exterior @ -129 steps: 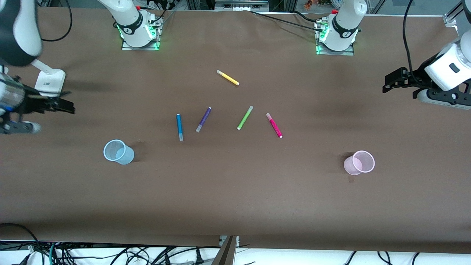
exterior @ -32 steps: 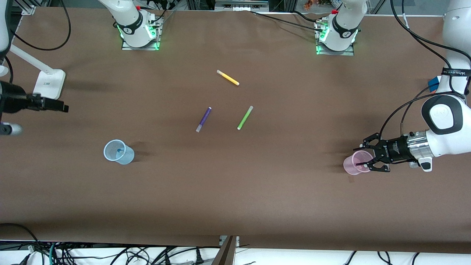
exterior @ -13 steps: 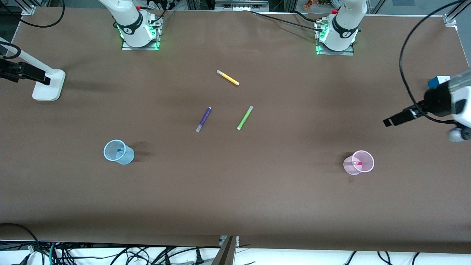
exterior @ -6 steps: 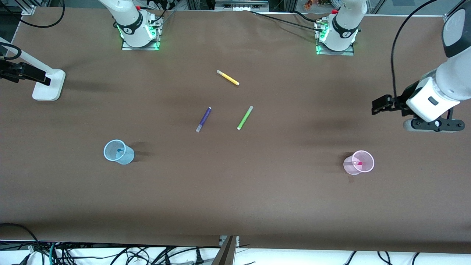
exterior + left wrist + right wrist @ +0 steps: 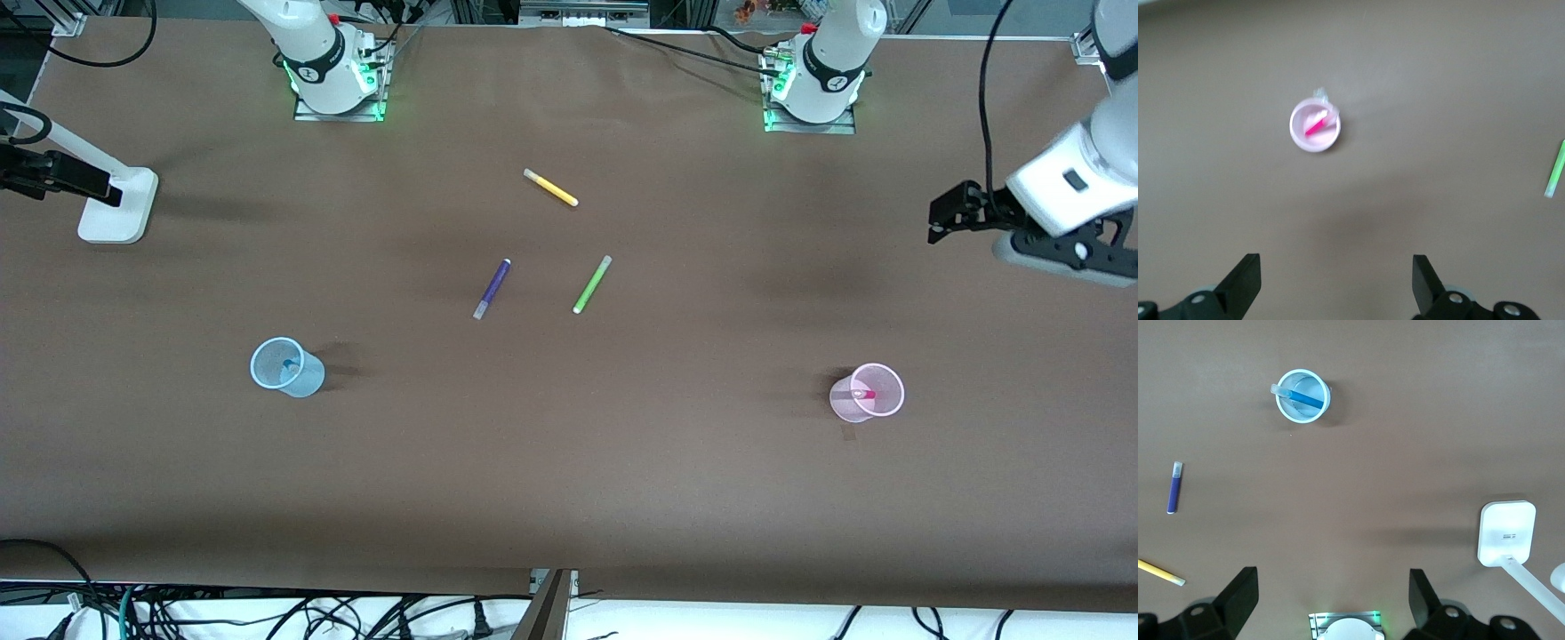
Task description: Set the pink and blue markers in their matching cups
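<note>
The pale blue cup [image 5: 286, 367] stands upright toward the right arm's end with the blue marker [image 5: 289, 364] leaning inside it. Both also show in the right wrist view, cup [image 5: 1321, 407] and marker [image 5: 1301, 398]. The pale pink cup [image 5: 868, 392] stands toward the left arm's end and holds the pink marker [image 5: 863, 394]. The left wrist view shows that cup [image 5: 1298, 137] and marker [image 5: 1315, 124]. My left gripper [image 5: 937, 218] is open and empty, high over the table's left-arm end; it also shows in its wrist view [image 5: 1336, 287]. My right gripper [image 5: 102, 185] is open and empty [image 5: 1331, 600], high over the right-arm end.
A purple pen [image 5: 492, 288], a lime-green pen [image 5: 591, 284] and a yellow pen [image 5: 550, 188] lie loose mid-table, farther from the front camera than the cups. A white stand [image 5: 116, 209] sits at the right arm's end. The arm bases [image 5: 333, 71] stand along the table's back edge.
Both markers, once loose on the table, are in their cups. The left gripper let go of the pink marker, rose and drew off toward its end. The right arm rose a little.
</note>
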Tool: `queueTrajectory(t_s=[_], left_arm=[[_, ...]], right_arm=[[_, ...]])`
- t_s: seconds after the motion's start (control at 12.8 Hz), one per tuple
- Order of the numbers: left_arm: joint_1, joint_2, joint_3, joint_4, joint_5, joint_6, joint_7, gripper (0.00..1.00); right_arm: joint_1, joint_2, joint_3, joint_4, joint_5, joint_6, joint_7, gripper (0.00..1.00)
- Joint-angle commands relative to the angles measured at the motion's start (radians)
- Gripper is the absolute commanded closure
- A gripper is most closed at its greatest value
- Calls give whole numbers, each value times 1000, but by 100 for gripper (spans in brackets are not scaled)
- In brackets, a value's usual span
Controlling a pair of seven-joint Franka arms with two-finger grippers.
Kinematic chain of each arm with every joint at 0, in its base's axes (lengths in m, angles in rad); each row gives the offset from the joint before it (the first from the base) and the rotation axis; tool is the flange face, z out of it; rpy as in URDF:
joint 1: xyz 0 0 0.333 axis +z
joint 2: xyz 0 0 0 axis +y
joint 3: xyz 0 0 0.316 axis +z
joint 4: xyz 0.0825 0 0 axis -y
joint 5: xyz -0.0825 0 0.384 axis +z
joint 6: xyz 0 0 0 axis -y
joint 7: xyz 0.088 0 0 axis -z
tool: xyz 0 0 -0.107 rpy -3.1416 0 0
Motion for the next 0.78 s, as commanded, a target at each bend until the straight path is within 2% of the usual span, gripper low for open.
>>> queueTrajectory(t_s=[0.0, 0.08, 0.71], left_arm=[[-34, -76, 26, -95, -3, 8, 21, 0], [-23, -73, 24, -82, -2, -27, 18, 0], [-21, -64, 18, -78, -6, -28, -23, 0]], right_arm=[[-4, 4, 4, 18, -14, -6, 7, 0], [-4, 4, 4, 18, -14, -6, 7, 0], [-6, 4, 4, 18, -14, -6, 8, 0]])
